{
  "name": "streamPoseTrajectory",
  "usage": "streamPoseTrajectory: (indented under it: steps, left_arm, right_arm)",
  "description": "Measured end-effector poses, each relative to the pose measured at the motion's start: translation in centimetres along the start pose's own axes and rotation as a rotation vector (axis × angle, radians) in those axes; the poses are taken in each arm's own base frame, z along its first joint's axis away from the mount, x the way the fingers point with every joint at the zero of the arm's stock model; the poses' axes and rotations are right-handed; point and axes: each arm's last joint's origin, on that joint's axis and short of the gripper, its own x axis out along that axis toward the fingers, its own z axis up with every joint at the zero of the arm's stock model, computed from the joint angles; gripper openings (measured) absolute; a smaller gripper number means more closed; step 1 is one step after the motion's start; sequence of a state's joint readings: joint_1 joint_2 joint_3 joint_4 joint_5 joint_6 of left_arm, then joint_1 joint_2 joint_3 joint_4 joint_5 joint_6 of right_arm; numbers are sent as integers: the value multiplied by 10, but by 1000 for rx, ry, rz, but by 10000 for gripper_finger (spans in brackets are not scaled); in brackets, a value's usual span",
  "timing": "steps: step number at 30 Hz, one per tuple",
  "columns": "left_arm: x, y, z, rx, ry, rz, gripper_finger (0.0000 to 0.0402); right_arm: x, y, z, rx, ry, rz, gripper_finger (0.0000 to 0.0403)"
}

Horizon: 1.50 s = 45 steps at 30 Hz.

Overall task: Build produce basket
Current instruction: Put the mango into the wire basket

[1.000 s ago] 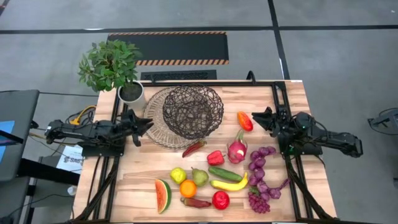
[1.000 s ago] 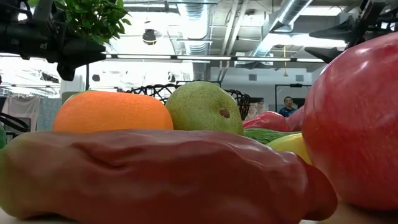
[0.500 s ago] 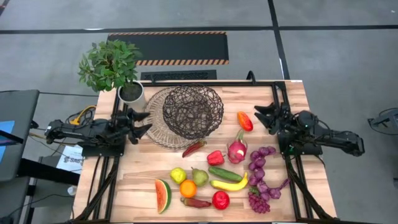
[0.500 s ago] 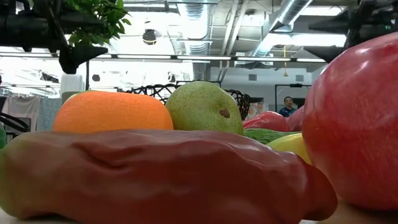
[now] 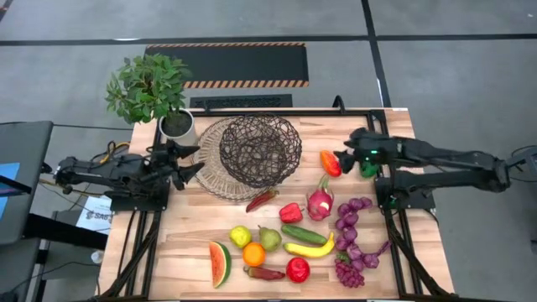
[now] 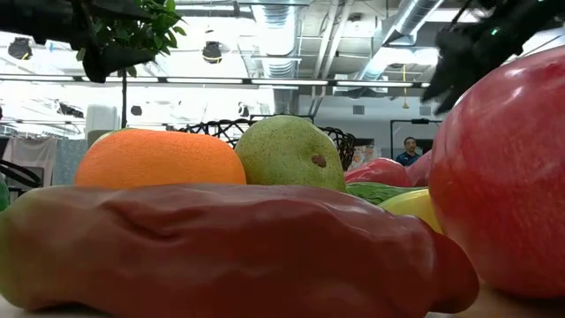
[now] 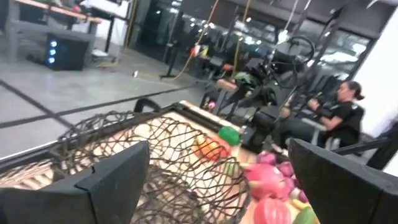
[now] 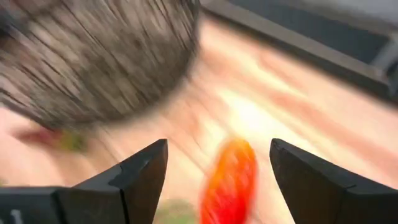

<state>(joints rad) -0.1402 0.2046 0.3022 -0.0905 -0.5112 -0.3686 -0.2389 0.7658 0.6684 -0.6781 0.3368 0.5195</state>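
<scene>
The basket (image 5: pixel 260 150) sat empty on the table (image 5: pixel 393 126) with all the produce (image 5: pixel 295 237) loose in front, while the right tool (image 5: pixel 342 158), open, neared an orange-red pepper (image 5: pixel 331 163) and the left tool (image 5: pixel 190 159) waited open beside the basket.

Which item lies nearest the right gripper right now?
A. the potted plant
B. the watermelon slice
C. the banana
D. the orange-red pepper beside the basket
D: in the view from above, the open right gripper sits just beside the orange-red pepper, which also shows between its fingers in the right wrist view, to the right of the basket.
</scene>
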Motion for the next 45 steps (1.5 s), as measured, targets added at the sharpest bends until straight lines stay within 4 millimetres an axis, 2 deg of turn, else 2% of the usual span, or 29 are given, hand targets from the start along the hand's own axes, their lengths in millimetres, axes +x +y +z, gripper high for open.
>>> streamPoseTrajectory:
  steps: [7,11,29,33,40,45]
  left_arm:
    - [13,-7,-5,6,99,5,368]
    - [18,-9,-10,20,148,-15,368]
    - [20,-9,-11,27,146,15,367]
    - [20,-9,-11,12,146,18,367]
    - [20,-9,-11,6,142,25,368]
    - [20,-8,-11,4,132,47,368]
  right_arm:
    - [51,5,-3,-17,264,-128,307]
    - [71,7,-7,-15,348,-141,307]
    - [118,19,-27,-40,488,-206,304]
    - [119,18,-28,-31,473,-240,277]
    - [109,17,-22,-21,437,-220,195]
    - [93,20,-3,4,362,-180,196]
